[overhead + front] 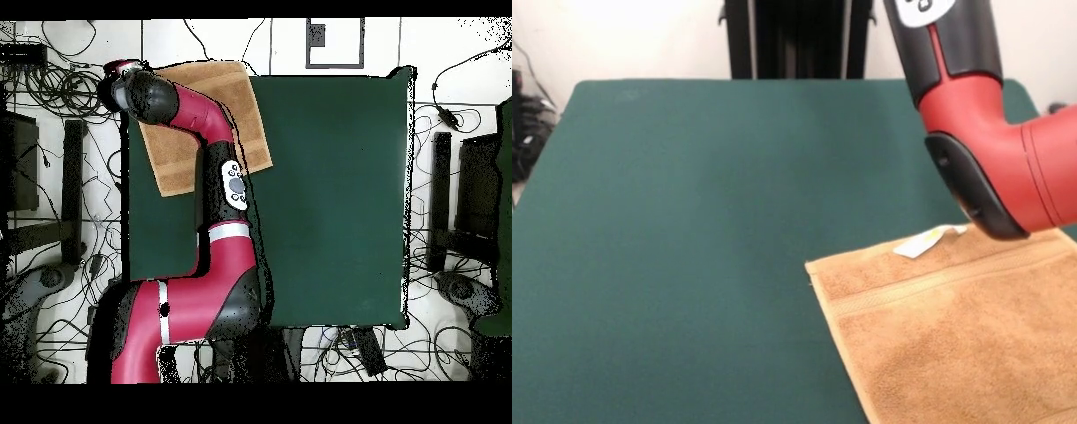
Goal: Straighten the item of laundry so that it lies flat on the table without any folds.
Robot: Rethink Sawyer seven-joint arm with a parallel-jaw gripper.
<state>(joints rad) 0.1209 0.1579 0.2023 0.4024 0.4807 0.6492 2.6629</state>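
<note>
The towel [953, 336] lies at one corner of the tabletop [689, 230] — in the front view that is the near right part, with the towel running off the picture's right and bottom edges. It is tan-orange terry, and what shows of it there looks flat and smooth, with no folds in the visible area. A woven band [936, 287] runs parallel to its far hem, and a small white label [920, 244] sticks out from that hem, lying on the towel just beside the arm's elbow.

The arm [989, 150] comes down from the top of the front view, black above and red below, and bends off past the right edge; its lower joint hangs over the towel's far right corner. Whether it touches the cloth cannot be told.

From overhead, the towel [190, 145] sits at the upper left corner of the tabletop [330, 200], turned at a slight slant to the edges, with its upper part reaching to or slightly past the tabletop's edge. The arm [200, 120] crosses it diagonally and ends beyond the tabletop's left corner, so much of the towel is covered.

The jaws do not show in either view — their state cannot be told.

Cables [60, 90] lie on the floor around the tabletop.
</note>
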